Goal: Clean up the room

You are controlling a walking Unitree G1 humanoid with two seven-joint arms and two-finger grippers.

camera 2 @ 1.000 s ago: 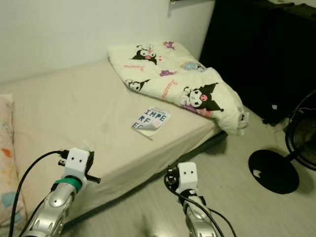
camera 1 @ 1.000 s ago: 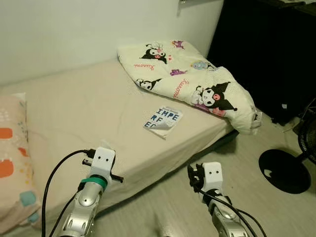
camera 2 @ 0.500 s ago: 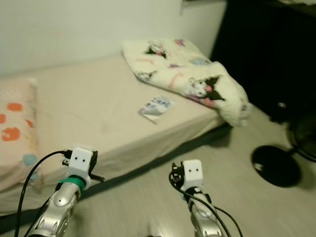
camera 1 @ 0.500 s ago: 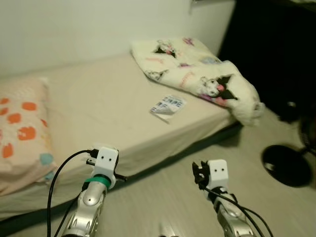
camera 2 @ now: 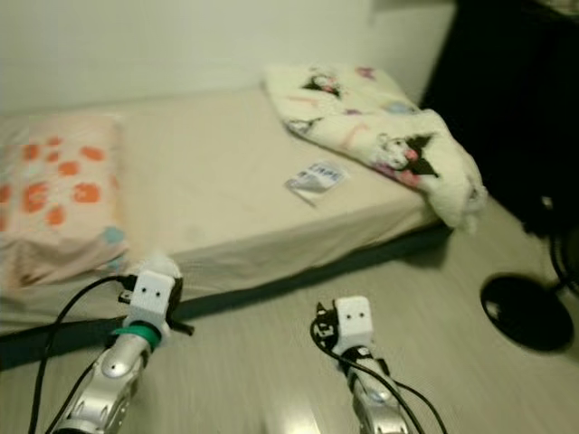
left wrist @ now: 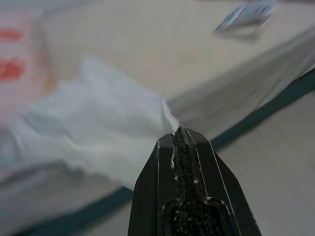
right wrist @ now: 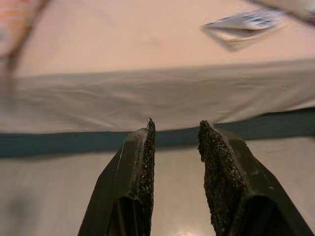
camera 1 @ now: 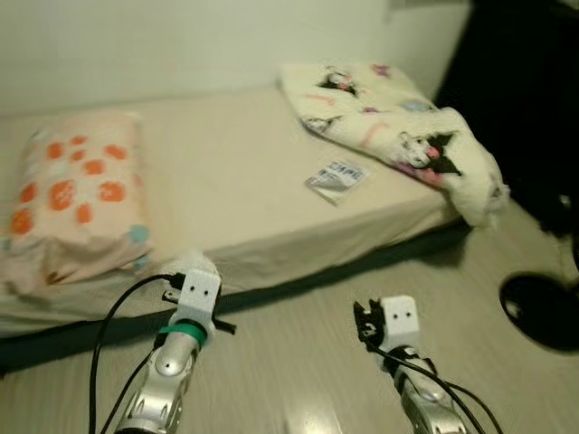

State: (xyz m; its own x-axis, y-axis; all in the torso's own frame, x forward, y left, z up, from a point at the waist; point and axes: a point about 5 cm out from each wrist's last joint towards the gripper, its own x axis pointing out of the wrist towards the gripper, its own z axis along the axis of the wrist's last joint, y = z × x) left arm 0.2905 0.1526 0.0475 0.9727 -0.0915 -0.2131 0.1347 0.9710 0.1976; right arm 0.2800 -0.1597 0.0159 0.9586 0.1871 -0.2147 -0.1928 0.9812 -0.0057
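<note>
A crumpled white tissue [left wrist: 98, 132] is pinched at one edge between the left gripper's [left wrist: 178, 142] fingers, which are pressed together on it; the rest of it billows out ahead of the tips. In the head views it is a small white tuft [camera 1: 194, 265] above the left wrist, held over the floor just in front of the mattress [camera 1: 235, 181] edge. The left arm is raised and bent forward, its black cable looping down at its side. The right gripper [right wrist: 174, 130] is held forward at about the same height, over the pale floor [camera 1: 298, 362] and aimed at the mattress side; its fingers stand a little apart with nothing between them.

On the mattress a booklet [camera 1: 336, 176] lies near the front edge, well apart from both grippers. A cartoon-print blanket [camera 1: 398, 136] is bunched at the robot's right end and spills over the corner; an orange-spotted pillow [camera 1: 77, 199] lies at the left end. A fan base [camera 1: 541, 310] sits on the floor at far right. The head views are blurred. The wrist views show the finger pads close up, which the head views hide behind the white wrist housings.
</note>
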